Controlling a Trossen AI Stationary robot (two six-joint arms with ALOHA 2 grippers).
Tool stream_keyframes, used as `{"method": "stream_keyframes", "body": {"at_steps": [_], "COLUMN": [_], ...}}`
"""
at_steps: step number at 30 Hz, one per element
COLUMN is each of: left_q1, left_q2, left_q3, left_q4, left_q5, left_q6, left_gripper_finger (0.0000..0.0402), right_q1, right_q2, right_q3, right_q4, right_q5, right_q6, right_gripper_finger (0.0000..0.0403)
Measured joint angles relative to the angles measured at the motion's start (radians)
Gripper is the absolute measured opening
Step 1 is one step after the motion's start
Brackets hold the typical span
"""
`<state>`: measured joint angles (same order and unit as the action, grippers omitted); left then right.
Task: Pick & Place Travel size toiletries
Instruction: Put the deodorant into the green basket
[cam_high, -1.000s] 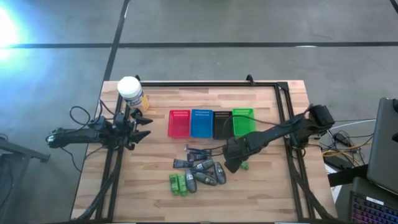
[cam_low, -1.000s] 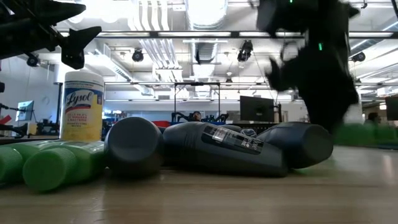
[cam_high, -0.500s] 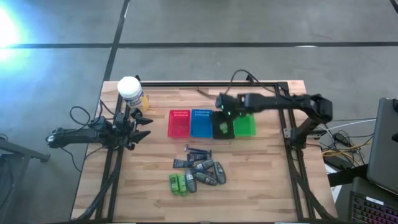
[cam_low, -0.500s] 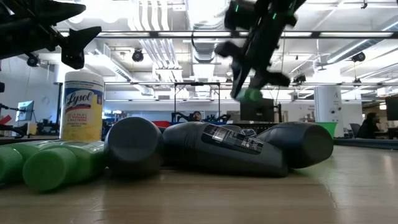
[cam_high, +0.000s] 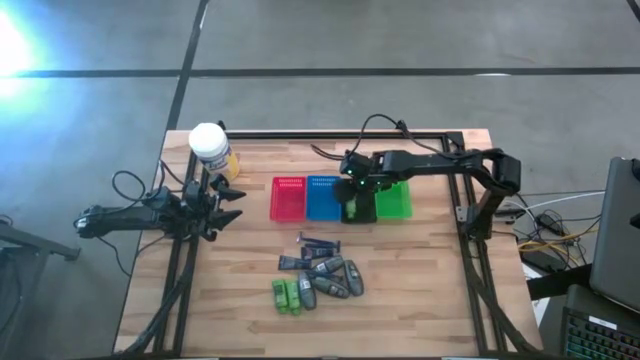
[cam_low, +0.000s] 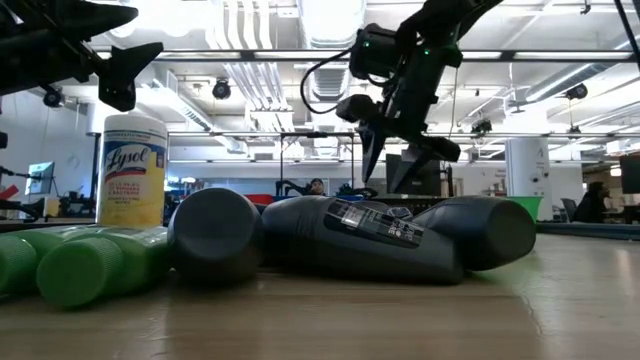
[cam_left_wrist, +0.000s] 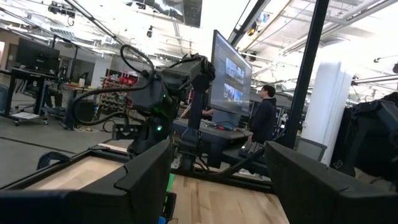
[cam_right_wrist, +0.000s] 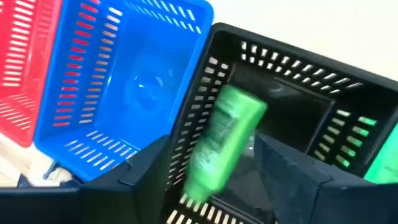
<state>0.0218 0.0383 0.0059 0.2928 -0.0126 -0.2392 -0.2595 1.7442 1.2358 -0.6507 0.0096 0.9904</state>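
My right gripper (cam_high: 358, 196) hangs open over the black basket (cam_high: 352, 212), fingers pointing down (cam_low: 395, 160). In the right wrist view a bright green tube (cam_right_wrist: 225, 142) shows blurred and tilted between the spread fingers (cam_right_wrist: 211, 146), apart from both, inside the black basket (cam_right_wrist: 273, 68). The other toiletries lie in a pile on the table's near middle: green packets (cam_high: 287, 295), dark tubes and bottles (cam_high: 326, 278), dark-blue razors (cam_high: 318, 243). The low view shows them close up, green ones (cam_low: 70, 265) and dark bottles (cam_low: 350, 238). My left gripper (cam_high: 235, 207) waits open at the table's left edge (cam_left_wrist: 217, 180).
Red (cam_high: 288, 198), blue (cam_high: 324, 197) and green (cam_high: 397, 197) baskets stand in a row with the black one. A white-lidded yellow jar (cam_high: 210, 148) stands at the far left corner. A black frame (cam_high: 330, 135) borders the table. Bare wood lies right of the pile.
My right gripper rose from the table just right of the pile with a green tube, carried it toward the far edge to above the black basket, and opened. The tube has left the fingers and drops into the black basket.
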Motion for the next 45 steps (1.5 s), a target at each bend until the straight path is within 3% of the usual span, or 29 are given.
{"method": "stream_keyframes", "body": {"at_steps": [5,11,15,22,26,35,45], "left_q1": [0.0,0.0,0.0,0.0,0.0,0.0,0.0], "left_q2": [0.0,0.0,0.0,0.0,0.0,0.0,0.002], "left_q3": [0.0,0.0,0.0,0.0,0.0,0.0,0.0], "left_q4": [0.0,0.0,0.0,0.001,0.0,0.002,-0.006], "left_q5": [0.0,0.0,0.0,0.0,0.0,0.0,-0.004], "left_q6": [0.0,0.0,0.0,0.0,0.019,0.013,0.024], "left_gripper_finger": [0.0264,0.0264,0.0264,0.0264,0.0264,0.0264,0.0264], "right_q1": [0.063,0.244,0.346,0.458,0.502,0.606,0.633], "right_q2": [-0.055,-0.088,-0.079,-0.075,-0.052,0.054,0.129], "right_q3": [0.009,0.009,0.002,-0.004,-0.006,-0.006,0.002], "right_q4": [-0.001,-0.065,-0.191,-0.152,-0.122,-0.016,0.027], "right_q5": [0.021,0.015,-0.044,-0.09,-0.037,-0.028,-0.003], "right_q6": [-0.102,-0.26,-0.099,0.215,0.283,0.417,0.566], "right_gripper_finger": [0.0268,0.0286,0.029,0.0286,0.0301,0.0366,0.0373]}}
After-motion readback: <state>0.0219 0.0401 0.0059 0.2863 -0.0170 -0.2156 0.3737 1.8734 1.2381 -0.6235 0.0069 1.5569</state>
